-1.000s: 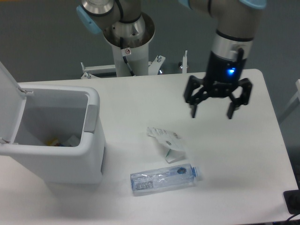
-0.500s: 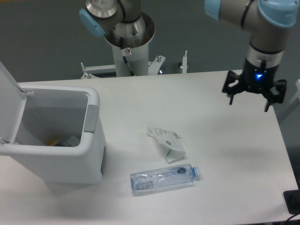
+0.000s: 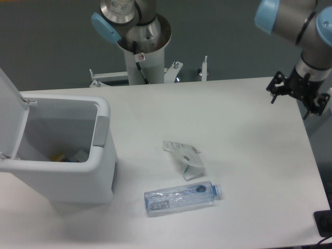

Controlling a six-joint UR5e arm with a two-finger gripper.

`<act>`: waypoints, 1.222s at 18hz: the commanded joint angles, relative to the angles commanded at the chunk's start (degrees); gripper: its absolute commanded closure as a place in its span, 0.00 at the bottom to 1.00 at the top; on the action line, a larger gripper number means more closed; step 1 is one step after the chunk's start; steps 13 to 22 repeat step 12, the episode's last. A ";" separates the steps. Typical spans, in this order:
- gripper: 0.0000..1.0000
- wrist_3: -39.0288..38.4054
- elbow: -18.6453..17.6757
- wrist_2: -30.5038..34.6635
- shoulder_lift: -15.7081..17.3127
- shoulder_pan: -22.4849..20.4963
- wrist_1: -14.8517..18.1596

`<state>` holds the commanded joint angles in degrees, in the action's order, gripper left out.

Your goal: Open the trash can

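At nine o'clock on the counter (image 3: 249, 155), the bin (image 3: 67, 171) is standing with its lid (image 3: 9, 111) swung up, so the task is reading as done. At two o'clock, the gripper (image 3: 294, 97) is hanging with jaws released, grasping nothing, well apart from the bottle (image 3: 179, 197) and carton (image 3: 185, 158).

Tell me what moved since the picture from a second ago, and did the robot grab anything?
Only the arm moved. The gripper swung from the right side of the table to its far right edge, open and holding nothing. The trash can stayed put with its lid up, and the bottle and crumpled wrapper lie where they were.
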<state>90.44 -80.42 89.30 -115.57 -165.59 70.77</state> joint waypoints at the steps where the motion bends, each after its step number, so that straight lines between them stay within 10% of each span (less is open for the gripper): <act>1: 0.00 0.70 -0.26 0.00 -0.09 0.09 -1.32; 22: 0.00 5.72 -0.62 1.32 -1.85 1.23 -3.35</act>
